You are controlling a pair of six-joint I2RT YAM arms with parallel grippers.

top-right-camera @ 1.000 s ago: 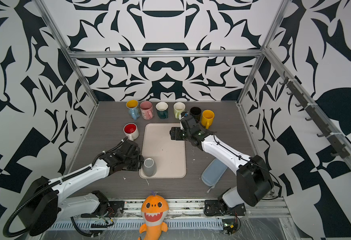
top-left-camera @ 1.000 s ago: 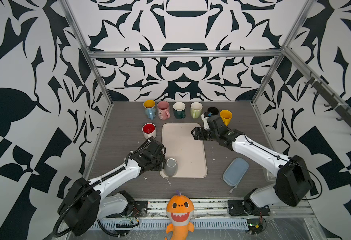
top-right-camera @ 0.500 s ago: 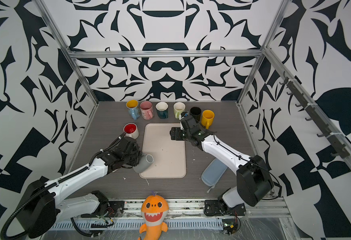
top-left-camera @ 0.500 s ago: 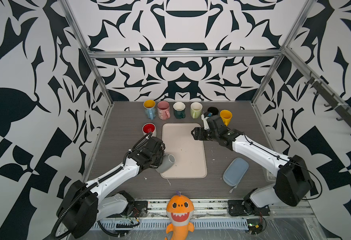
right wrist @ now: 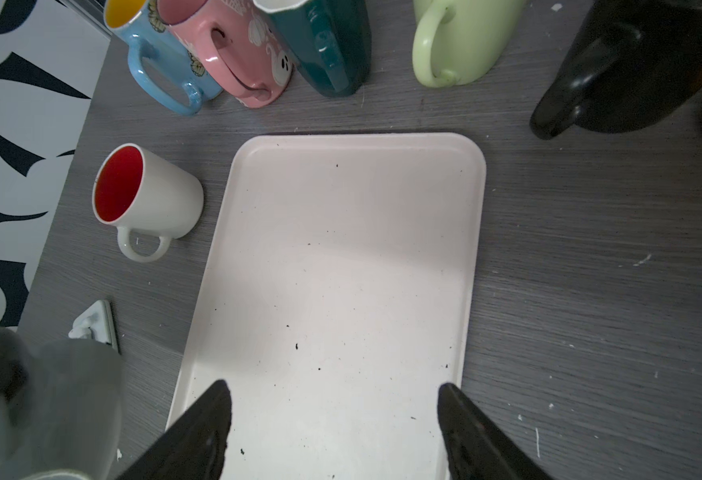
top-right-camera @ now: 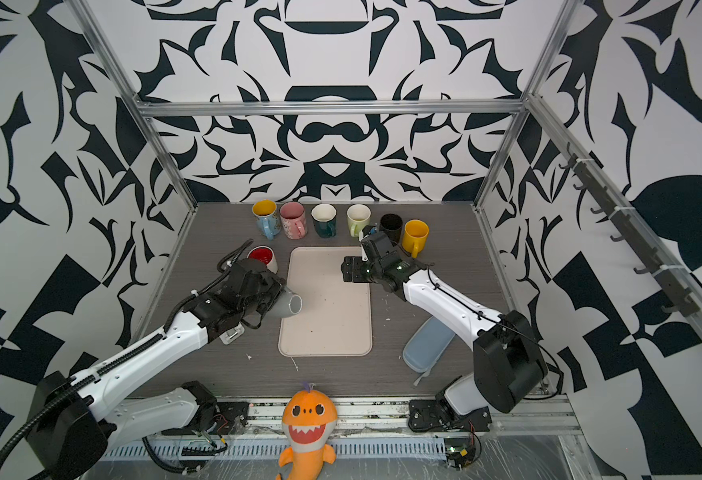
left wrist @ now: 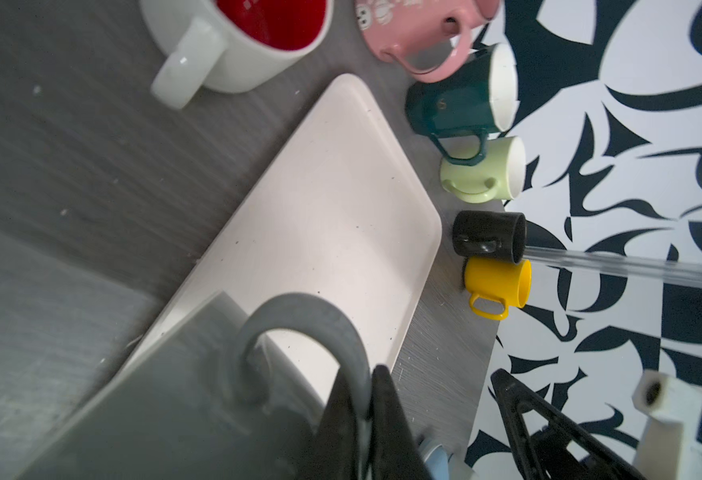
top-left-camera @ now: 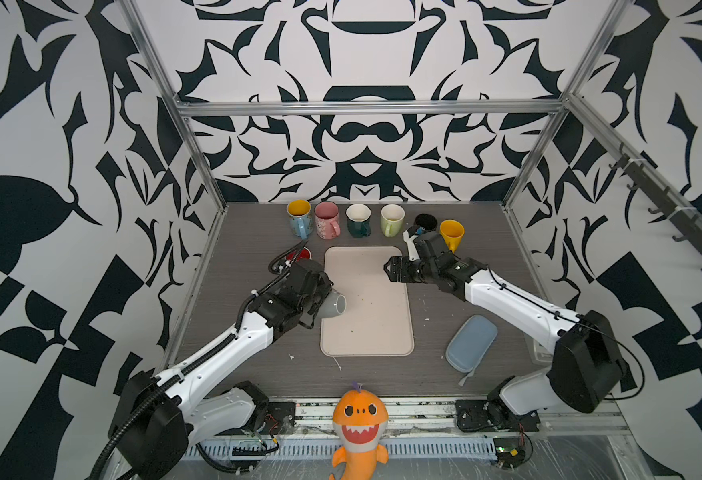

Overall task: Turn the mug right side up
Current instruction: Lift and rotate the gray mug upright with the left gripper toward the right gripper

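A grey mug [top-left-camera: 333,306] [top-right-camera: 289,306] hangs tipped on its side over the left edge of the cream tray [top-left-camera: 368,332] [top-right-camera: 328,332]. One round end points right across the tray. My left gripper [top-left-camera: 315,297] [top-right-camera: 272,297] is shut on the mug's handle [left wrist: 299,316]; in the left wrist view the gripper [left wrist: 366,374] pinches that grey loop. My right gripper [top-left-camera: 389,270] [top-right-camera: 345,270] hovers over the tray's far right part. In the right wrist view this gripper [right wrist: 334,390] stands open with nothing in it, above the tray [right wrist: 341,249], and the mug [right wrist: 58,399] shows at one corner.
Several upright mugs line the back, from a blue one [top-left-camera: 299,218] to a yellow one [top-left-camera: 451,233]. A white mug with a red inside [top-right-camera: 263,257] stands left of the tray. A blue-grey case [top-left-camera: 470,344] lies front right, an orange plush shark [top-left-camera: 359,424] at the front edge.
The grey mug stood upside down on the tray's front left. My left gripper closed on its handle, lifted it, tipped it sideways and carried it towards the back. The right arm stayed still.
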